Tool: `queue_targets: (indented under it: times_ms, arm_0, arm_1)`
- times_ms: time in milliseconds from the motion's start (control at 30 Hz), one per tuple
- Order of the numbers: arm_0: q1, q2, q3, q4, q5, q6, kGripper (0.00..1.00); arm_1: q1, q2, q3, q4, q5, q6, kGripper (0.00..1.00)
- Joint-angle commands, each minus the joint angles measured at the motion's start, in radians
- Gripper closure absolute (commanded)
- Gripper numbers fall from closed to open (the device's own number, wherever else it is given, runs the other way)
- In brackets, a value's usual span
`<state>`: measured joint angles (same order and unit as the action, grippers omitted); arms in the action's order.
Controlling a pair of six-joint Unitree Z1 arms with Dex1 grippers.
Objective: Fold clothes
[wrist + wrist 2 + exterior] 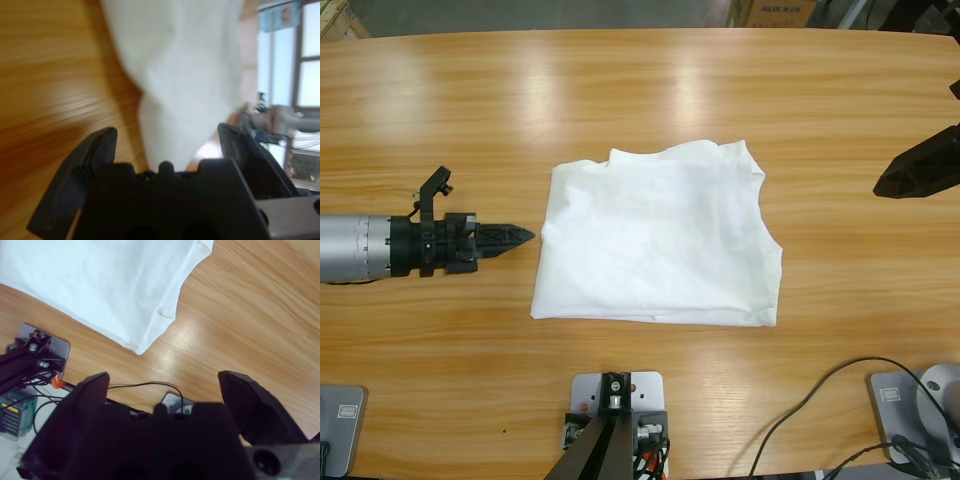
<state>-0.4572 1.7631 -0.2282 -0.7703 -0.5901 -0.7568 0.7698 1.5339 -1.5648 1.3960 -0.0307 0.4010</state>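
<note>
Lying mid-table in the high view, the thin white T-shirt (655, 240) sits as a soft, rumpled rectangle on the glossy wooden table (440, 110), apparently folded already; any next move likely needs only tidying. Left wrist view: the left gripper (167, 137), jaws apart and empty, points at the cloth edge. Right wrist view: the right gripper (162, 382) hangs open above, well clear.

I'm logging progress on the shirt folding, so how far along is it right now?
Mostly done, it seems: the white T-shirt lies on the table as a compact, roughly square bundle, sleeves tucked in. Nothing is in hand: the left hand sits just off the shirt's edge, jaws open in its wrist view; the right hand is well clear, also open. What is left is perhaps one more fold or some tidying of the uneven top edge.
</note>
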Motion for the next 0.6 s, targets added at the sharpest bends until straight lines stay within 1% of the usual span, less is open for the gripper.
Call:
queue_targets:
  times_ms: [33,133,200,300,367,400,600]
  arm_0:
    - [0.002,-0.184,-0.294,0.650,0.115,0.144,0.211]
    - [0.012,-0.120,-0.319,0.644,0.083,0.147,0.202]
    - [0.012,-0.066,-0.323,0.601,0.024,0.157,0.203]
    - [0.026,0.003,-0.322,0.548,-0.028,0.159,0.207]
    - [0.026,0.059,-0.323,0.493,-0.103,0.172,0.207]
    - [0.026,0.078,-0.322,0.480,-0.118,0.185,0.208]
    - [0.025,0.177,-0.319,0.452,-0.120,0.229,0.211]
  arm_1:
    - [-0.007,-0.001,0.006,0.003,0.023,-0.012,0.116]
    - [-0.007,-0.005,0.007,0.003,0.025,-0.011,0.119]
    - [-0.007,-0.015,0.009,0.003,0.025,-0.011,0.119]
    - [-0.007,-0.035,0.021,0.003,0.024,-0.007,0.119]
    - [-0.007,-0.047,0.036,0.003,0.023,-0.007,0.119]
    - [-0.007,-0.051,0.040,0.003,0.024,-0.006,0.119]
    - [-0.007,-0.072,0.058,0.005,0.025,-0.004,0.119]
